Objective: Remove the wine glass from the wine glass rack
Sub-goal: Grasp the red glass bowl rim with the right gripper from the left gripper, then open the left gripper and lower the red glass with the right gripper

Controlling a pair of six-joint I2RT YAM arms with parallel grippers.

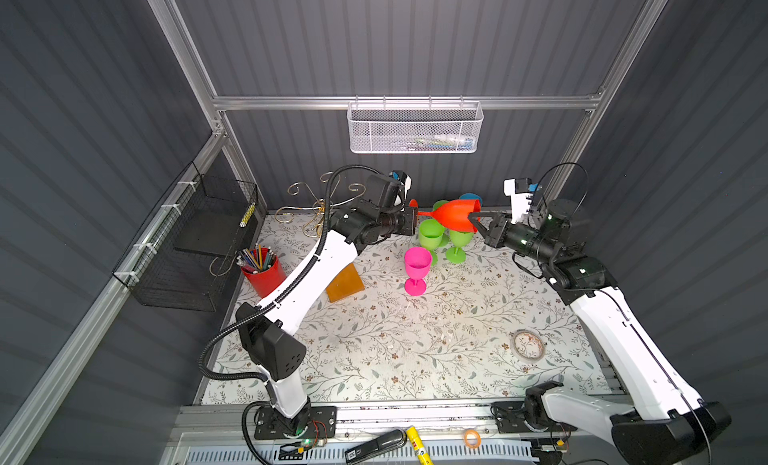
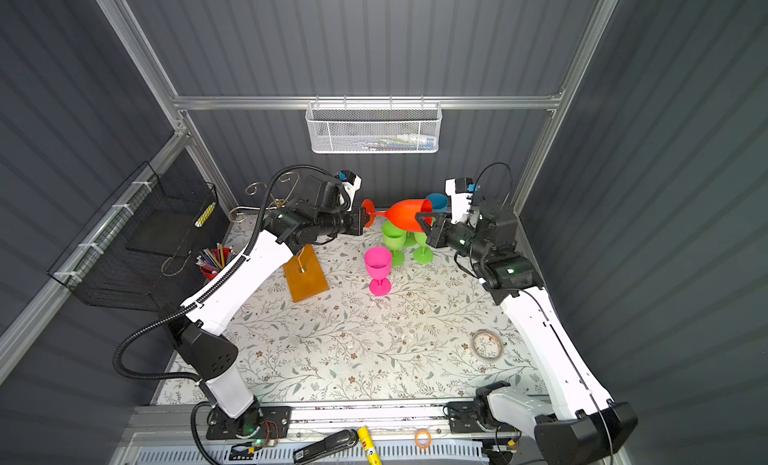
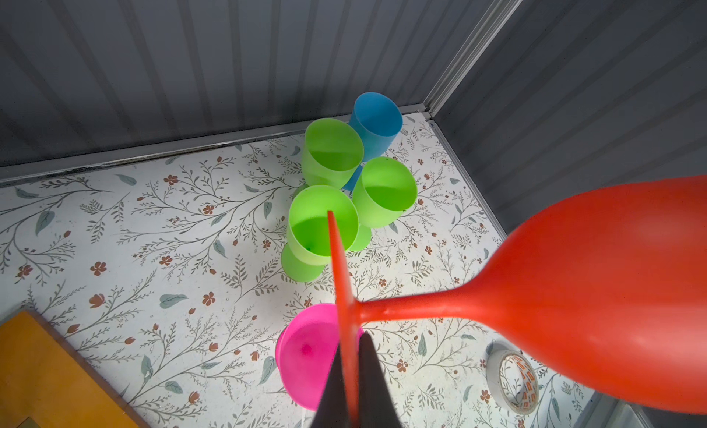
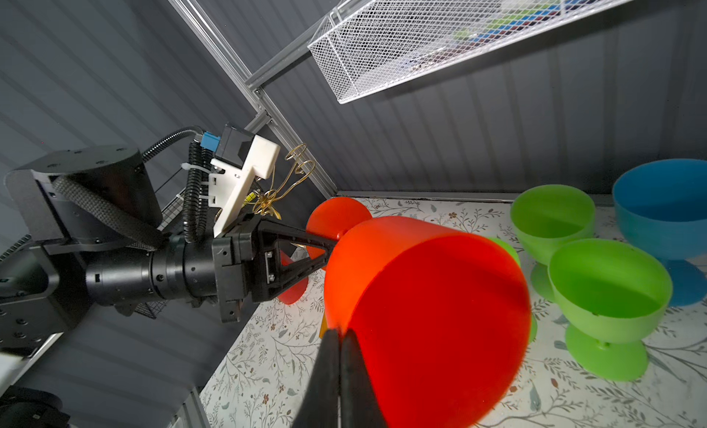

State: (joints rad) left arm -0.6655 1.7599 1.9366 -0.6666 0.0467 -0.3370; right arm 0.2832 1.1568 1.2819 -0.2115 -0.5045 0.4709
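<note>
Removal is looking done: wine glass (image 1: 453, 215) is hanging clear of the wine glass rack (image 2: 305, 278), left end effector (image 3: 350, 340) clamping its foot, right end effector (image 4: 340, 334) clamping its rim; placement pending.

Bright even light, soft shadows, warped edges

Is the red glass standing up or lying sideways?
Sideways: the red glass is in the air, left gripper pinching its foot, right gripper its rim.
</note>
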